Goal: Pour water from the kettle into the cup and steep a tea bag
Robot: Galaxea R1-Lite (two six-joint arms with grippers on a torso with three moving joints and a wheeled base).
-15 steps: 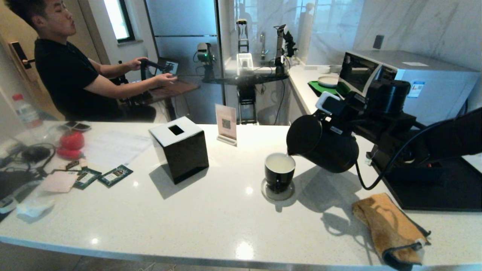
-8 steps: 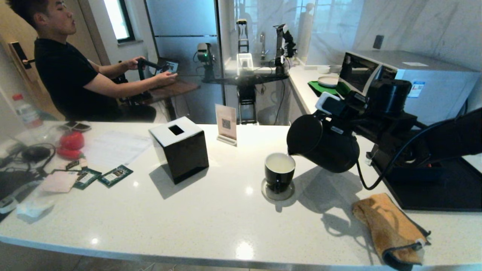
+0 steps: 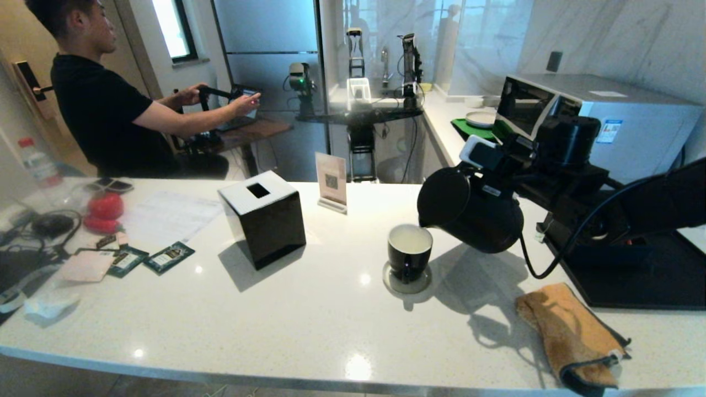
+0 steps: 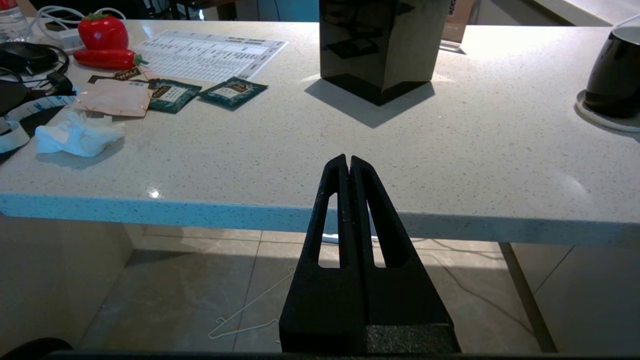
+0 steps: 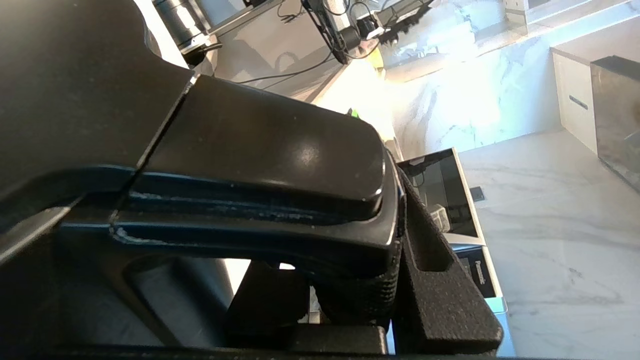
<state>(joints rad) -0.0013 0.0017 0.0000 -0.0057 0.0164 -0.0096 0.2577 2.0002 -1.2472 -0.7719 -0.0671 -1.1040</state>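
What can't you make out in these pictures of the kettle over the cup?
- Water stream: head view, too fine to tell at the kettle spout.
- Cup fill level: head view, white inside washes it out; left wrist view, cup cut off by the edge.
- Right claw on the handle: right wrist view, handle fills the frame.
- Tea bag: not distinguishable in any view.
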